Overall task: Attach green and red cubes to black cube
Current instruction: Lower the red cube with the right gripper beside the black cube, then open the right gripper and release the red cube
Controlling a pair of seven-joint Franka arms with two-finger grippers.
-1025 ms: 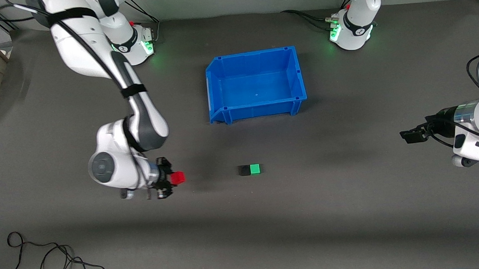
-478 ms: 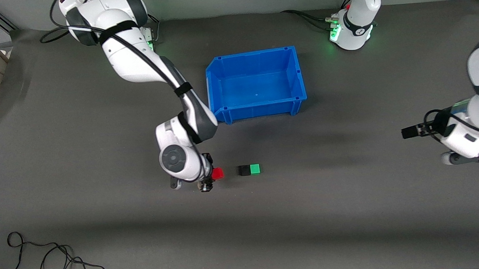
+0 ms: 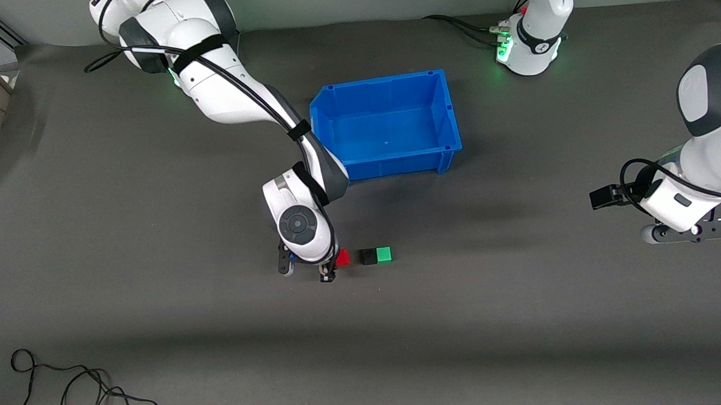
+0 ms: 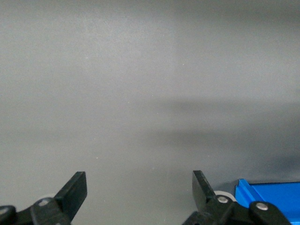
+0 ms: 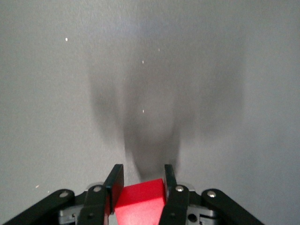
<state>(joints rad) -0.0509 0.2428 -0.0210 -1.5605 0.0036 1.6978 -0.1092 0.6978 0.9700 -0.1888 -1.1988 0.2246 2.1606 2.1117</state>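
While green cube touches black cube, blue bin stands apart.

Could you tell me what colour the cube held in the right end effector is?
Bright red cube, seen best in the right wrist view.

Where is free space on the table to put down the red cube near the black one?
The bare gap lies between the red cube, held in the right gripper, and the black cube. The black cube's opposite face is taken by the green cube. The mat between the cubes and the blue bin is bare. The left gripper waits open.
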